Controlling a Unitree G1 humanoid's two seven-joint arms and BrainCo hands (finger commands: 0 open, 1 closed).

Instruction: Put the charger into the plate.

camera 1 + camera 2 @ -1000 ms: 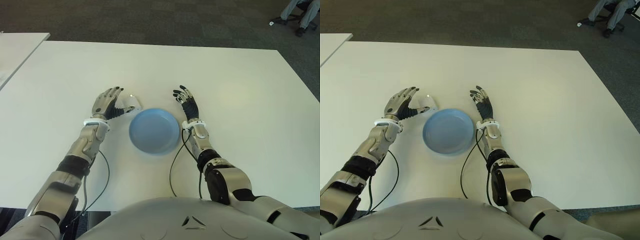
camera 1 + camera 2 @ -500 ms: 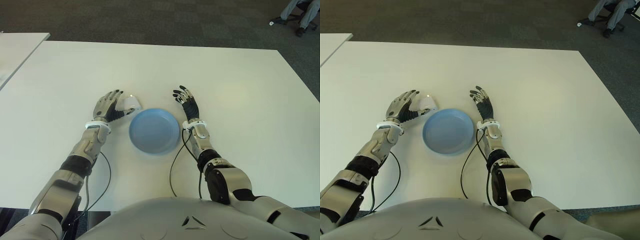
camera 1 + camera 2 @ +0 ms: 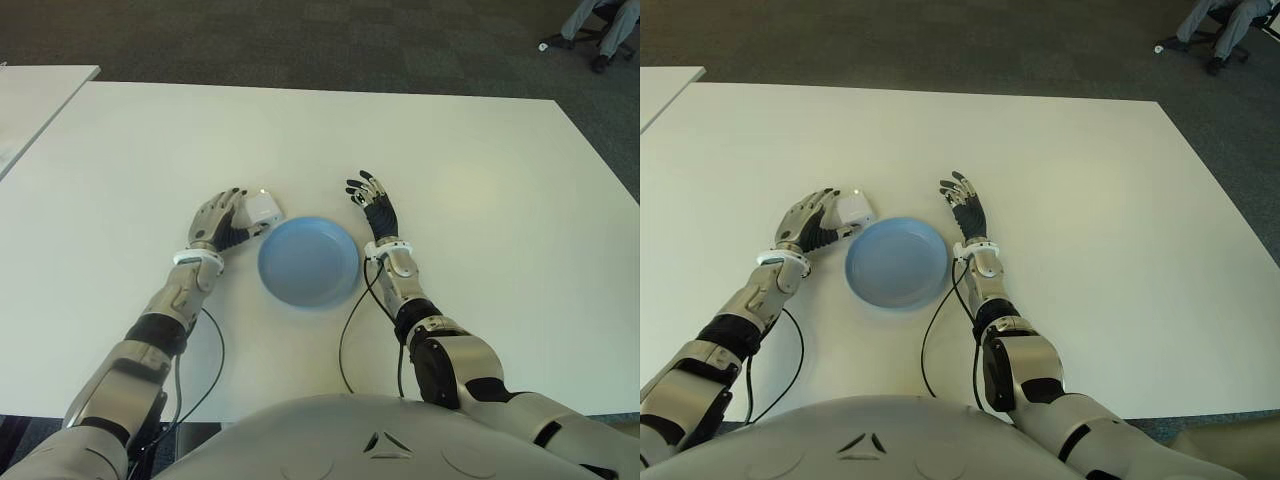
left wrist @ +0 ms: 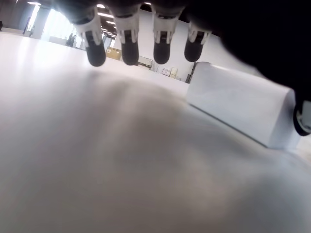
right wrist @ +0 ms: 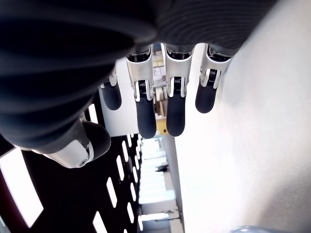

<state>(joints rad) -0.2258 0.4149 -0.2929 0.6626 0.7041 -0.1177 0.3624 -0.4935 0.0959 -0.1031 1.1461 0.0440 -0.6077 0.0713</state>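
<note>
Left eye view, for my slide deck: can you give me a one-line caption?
Left hand closes in on the white charger beside the empty blue plate; right hand open alongside.

From the left wrist we see our left hand (image 4: pixel 160 29) close above the white table (image 4: pixel 87 160). Four dark-tipped fingers (image 4: pixel 95 54) hang down in a row, their tips clear of the surface and not curled around anything. Just beside them lies the charger (image 4: pixel 240 108), a plain white block resting flat on the table. At the picture's edge, a dark rounded tip, likely our thumb (image 4: pixel 303 121), sits right against the charger's end.
</note>
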